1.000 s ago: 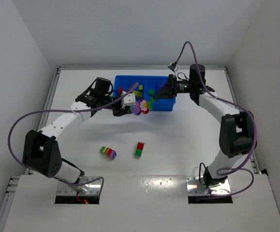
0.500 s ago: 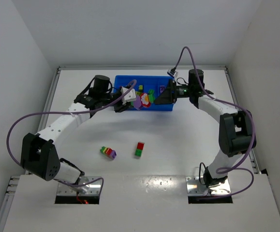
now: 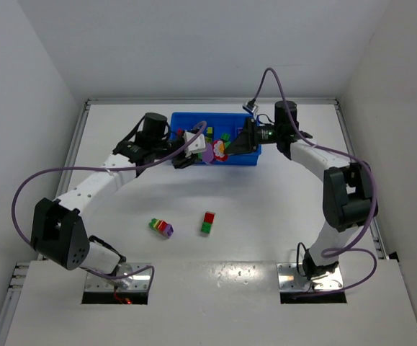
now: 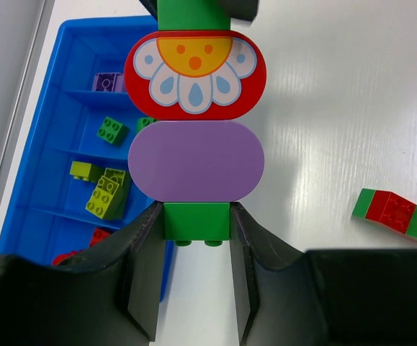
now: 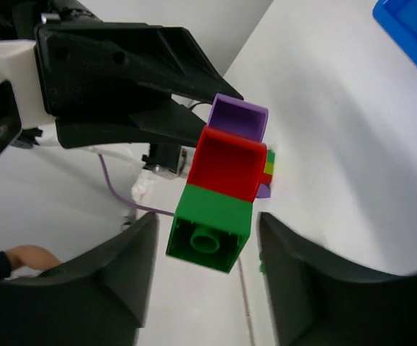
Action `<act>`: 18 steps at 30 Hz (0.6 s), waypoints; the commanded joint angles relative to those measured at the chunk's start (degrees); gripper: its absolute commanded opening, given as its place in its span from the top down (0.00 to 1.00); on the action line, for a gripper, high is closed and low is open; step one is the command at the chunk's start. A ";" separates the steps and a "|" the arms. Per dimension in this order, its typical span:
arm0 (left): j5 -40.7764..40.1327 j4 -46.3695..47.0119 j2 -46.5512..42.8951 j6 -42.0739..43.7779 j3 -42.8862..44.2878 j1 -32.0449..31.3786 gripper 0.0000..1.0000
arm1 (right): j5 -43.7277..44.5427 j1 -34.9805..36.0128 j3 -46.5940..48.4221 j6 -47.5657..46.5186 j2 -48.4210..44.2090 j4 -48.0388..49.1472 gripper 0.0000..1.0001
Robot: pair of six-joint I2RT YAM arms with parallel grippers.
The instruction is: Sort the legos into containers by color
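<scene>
Top external view: the white table (image 3: 280, 209) is occupied at its far side by the blue tray (image 3: 186, 119). At the tray's near side, a green-purple-red-green stack (image 4: 196, 155) is pinched by one green end in the left gripper (image 4: 197, 213). Its other green end is flanked by the spread fingers of the right gripper (image 5: 208, 223), with gaps seen on both sides. Two small stacks (image 3: 161, 228) (image 3: 207, 222) are seen mid-table, well apart from the tray. Loose purple (image 4: 107, 83), green (image 4: 112, 130), lime (image 4: 106, 196) and red (image 4: 96, 236) bricks are contained in separate compartments.

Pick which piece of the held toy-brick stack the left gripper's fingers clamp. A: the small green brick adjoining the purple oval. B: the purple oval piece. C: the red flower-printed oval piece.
A: the left wrist view shows the left gripper with a finger pressed on each side of the small green plastic brick, the purple oval plastic piece lying just beyond them.
</scene>
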 commanded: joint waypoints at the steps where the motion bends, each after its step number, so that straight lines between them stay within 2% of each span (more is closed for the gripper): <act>1: 1.27 2.62 -1.61 -0.64 0.45 -0.67 0.79 | -0.71 0.71 3.15 0.06 0.94 1.62 0.46; 2: 1.27 2.62 -1.60 -0.64 0.45 -0.67 0.79 | -0.71 1.24 3.15 0.06 1.46 1.62 0.52; 3: 1.27 2.62 -1.60 -0.64 0.45 -0.67 0.79 | -0.71 1.24 3.15 0.06 1.47 1.62 0.66; 8: 0.22 2.62 -2.12 -0.64 -0.78 -0.67 0.81 | -1.23 0.55 2.63 0.58 1.47 2.15 1.00; 18: -0.31 2.62 -4.59 -1.69 -4.73 -0.67 0.81 | -2.29 -2.36 -2.20 0.06 -3.01 2.15 1.00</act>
